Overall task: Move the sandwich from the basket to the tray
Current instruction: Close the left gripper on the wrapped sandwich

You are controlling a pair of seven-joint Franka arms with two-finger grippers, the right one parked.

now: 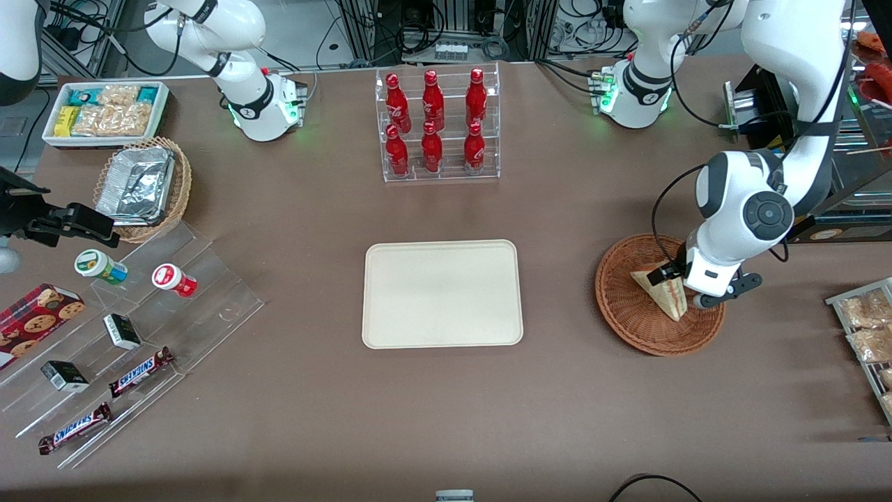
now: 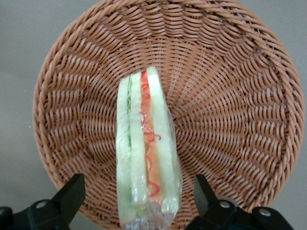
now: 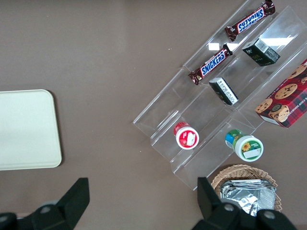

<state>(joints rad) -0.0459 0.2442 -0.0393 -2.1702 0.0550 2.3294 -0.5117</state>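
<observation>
Straddling the sandwich [image 2: 146, 153] with its fingers [image 2: 72, 194] spread wide and clear of both bread faces, the gripper [image 1: 686, 289] hangs above the basket [image 1: 627, 317], well apart from the tray [image 1: 442, 293] across open brown table [image 1: 557, 390].

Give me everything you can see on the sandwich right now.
The sandwich is a clear-wrapped triangular wedge of pale bread with green and red-orange filling layers showing along its upturned edge. It lies in the reddish-brown wicker basket, resting on the weave. The claw hangs open directly over it, one finger on either side, neither visibly touching.
</observation>
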